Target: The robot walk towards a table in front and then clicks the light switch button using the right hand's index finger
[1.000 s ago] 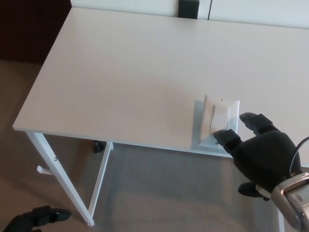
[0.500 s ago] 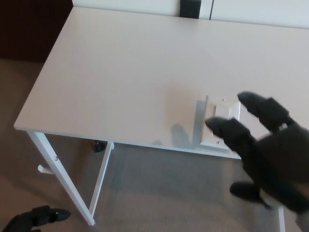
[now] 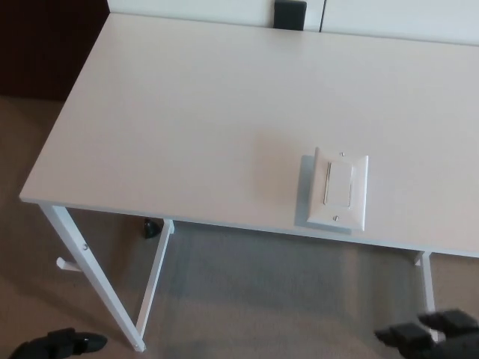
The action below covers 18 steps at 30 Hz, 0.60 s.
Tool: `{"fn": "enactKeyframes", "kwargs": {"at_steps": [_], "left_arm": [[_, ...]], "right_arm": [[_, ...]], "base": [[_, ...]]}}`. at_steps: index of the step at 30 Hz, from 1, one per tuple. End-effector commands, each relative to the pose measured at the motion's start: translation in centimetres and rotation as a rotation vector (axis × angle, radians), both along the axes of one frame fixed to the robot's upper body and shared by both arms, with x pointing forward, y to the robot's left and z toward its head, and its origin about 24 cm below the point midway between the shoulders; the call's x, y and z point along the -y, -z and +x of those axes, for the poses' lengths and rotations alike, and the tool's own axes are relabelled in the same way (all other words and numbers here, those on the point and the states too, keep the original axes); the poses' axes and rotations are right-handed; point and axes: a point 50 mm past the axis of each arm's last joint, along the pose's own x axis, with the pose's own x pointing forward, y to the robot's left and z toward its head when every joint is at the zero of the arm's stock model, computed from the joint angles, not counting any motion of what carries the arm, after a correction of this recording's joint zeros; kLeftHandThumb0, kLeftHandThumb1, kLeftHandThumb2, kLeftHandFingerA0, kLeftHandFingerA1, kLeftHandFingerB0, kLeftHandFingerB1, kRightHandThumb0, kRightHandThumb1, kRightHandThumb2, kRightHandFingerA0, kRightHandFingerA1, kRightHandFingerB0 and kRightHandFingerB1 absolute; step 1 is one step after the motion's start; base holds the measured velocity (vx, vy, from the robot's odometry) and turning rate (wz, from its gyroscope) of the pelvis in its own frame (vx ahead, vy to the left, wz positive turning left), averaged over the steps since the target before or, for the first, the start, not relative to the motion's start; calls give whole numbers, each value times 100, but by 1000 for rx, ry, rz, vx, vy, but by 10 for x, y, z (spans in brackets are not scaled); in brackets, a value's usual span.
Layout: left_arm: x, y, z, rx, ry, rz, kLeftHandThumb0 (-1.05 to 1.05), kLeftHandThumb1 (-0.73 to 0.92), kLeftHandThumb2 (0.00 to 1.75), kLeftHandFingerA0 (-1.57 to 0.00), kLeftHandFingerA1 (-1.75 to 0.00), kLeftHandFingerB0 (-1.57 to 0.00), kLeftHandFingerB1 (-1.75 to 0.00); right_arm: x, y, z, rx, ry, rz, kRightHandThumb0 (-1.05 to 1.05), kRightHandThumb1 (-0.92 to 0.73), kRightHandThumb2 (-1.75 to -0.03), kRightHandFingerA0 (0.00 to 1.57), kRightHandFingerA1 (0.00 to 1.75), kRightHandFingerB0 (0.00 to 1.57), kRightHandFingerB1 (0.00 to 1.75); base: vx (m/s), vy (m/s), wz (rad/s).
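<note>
Down comes the right robot hand (image 3: 434,333), off the light switch (image 3: 338,188) and away to the bottom right corner, below the worktop (image 3: 187,112) edge. Only dark fingertips show there, holding nothing; how far they're spread, I can't tell. Left robot hand (image 3: 56,344) sits low at the bottom left, nothing in it either, its spread just as unreadable. The switch lies flat near the front edge of the worktop, right of centre, fully uncovered, its rocker (image 3: 340,184) plain in the middle of the plate. Whether the click landed, can't say from here. If another press is needed: lift back over the edge, lead with the index finger alone, meet the rocker squarely.
</note>
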Motion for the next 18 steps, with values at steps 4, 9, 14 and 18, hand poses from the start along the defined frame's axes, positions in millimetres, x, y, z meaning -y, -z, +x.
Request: {"fn": "enactKeyframes", "kwargs": {"at_steps": [4,9,14,18], "left_arm": [[-1,0,-1,6,-1,9,-27,26,48,-67,-47,-58,-43],[0,-1,0,7,4,-1,-27,25,48,-68,-47,-59,-43],[0,-1,0,4,15,6,-26,26,48,-68,-47,-58,-43],[-1,-1,0,1,15,5,-27,26,48,-68,-47,-57,-43]], "right_arm": [[29,43,8,-296,157,17,-56,-60,-61,5,26,16,30],[41,51,12,-394,281,159,-57,-63,-62,5,25,13,28],[45,53,14,-404,341,253,-60,-66,-63,6,27,14,29],[42,52,15,-412,339,286,-59,-65,-63,6,26,13,29]], "base": [[0,0,0],[0,0,0],[0,0,0],[0,0,0]]}}
